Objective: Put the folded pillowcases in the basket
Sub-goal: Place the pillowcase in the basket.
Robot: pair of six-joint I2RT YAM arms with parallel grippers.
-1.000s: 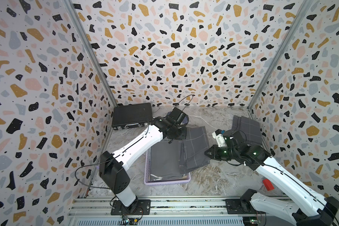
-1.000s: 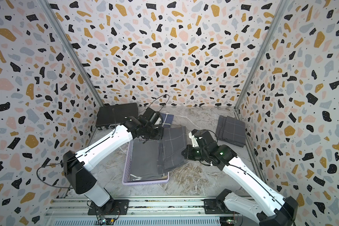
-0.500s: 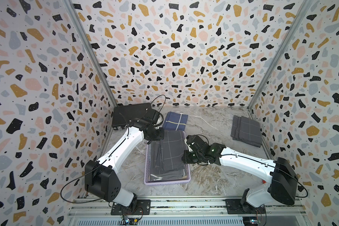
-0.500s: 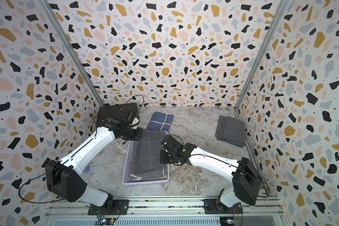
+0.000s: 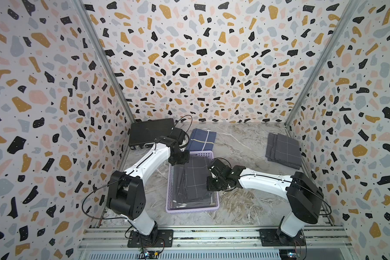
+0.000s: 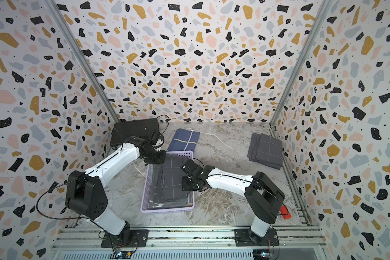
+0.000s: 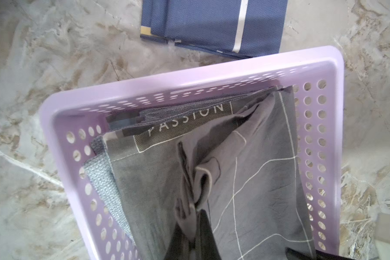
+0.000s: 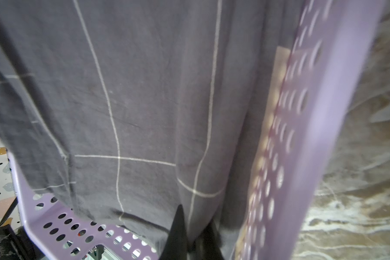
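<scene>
Pillowcase (image 5: 193, 180) now down inside basket (image 5: 190, 208), both pincers pinching it

Basket (image 7: 212, 74): lilac plastic, smooth, faint sheen, punched with round holes. Pillowcase (image 7: 257, 180): grey cloth, matt, creased, thin pale grid lines. Blue cloth (image 7: 212, 22): fine woven texture. Tabletop (image 5: 241, 139): marble-look, smooth. Black case (image 5: 151, 132): matt.
</scene>
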